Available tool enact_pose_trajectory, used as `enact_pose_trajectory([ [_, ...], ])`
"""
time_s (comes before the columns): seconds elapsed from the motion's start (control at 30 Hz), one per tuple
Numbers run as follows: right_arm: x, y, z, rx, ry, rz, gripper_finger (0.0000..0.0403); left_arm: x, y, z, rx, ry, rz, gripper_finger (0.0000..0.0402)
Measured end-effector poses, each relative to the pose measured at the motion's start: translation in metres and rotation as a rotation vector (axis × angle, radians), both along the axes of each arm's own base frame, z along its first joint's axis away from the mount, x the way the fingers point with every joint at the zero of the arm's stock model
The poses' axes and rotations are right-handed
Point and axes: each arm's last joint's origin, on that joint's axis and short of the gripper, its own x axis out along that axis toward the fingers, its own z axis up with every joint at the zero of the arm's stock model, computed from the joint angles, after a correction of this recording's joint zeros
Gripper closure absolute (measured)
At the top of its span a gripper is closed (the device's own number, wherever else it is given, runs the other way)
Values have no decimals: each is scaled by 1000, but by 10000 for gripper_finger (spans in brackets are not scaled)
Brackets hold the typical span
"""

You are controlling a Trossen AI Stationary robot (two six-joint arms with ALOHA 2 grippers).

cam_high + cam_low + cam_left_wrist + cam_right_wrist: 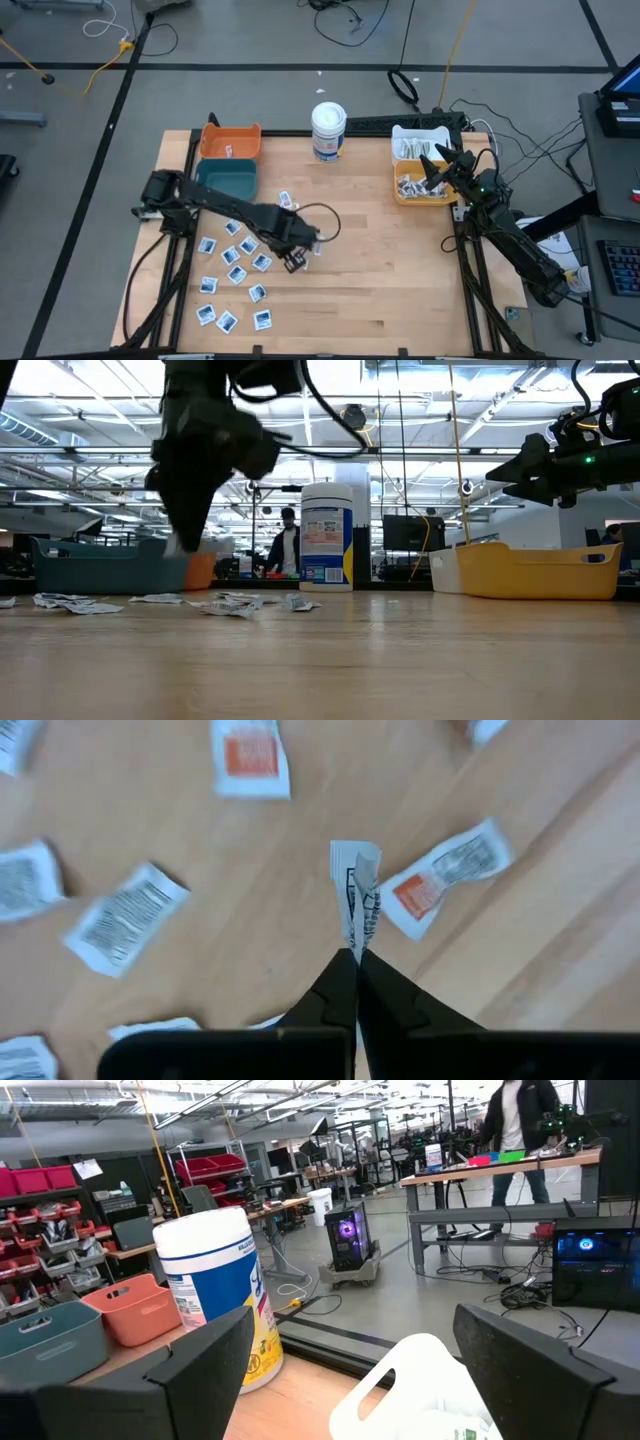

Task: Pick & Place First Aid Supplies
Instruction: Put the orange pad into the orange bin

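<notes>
Sachet [357, 892] pinched upright between clenched jaws of left gripper [296, 262], at right edge of the packets [232, 280] scattered on the desk [380, 280]. Right gripper [437, 168] hovers over yellow bin [400, 192], jaws spread wide, grasping nothing.

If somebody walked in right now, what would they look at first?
Probably the left tool, shut on a little white packet that it pinches upright near the middle of the table. Next come the many small packets scattered flat around it on the wood. At the table's far edge stands a tall white tub, and the right tool hangs open over the yellow bin.
</notes>
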Motion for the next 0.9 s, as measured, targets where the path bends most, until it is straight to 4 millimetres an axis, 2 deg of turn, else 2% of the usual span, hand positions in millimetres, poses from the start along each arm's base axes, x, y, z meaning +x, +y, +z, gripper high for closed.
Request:
enact_pose_trajectory([
  [0.27, 0, 0, 0, 0, 0, 0, 66, -21, 44, 48, 53, -98, 71, 400],
  [0.47, 0, 0, 0, 0, 0, 0, 66, -42, 84, 71, 89, -97, 120, 401],
  [0.67, 0, 0, 0, 0, 0, 0, 66, -58, 127, 79, 77, -99, 171, 401],
  [0.9, 0, 0, 0, 0, 0, 0, 66, -89, 200, 79, 86, -82, 330, 401],
])
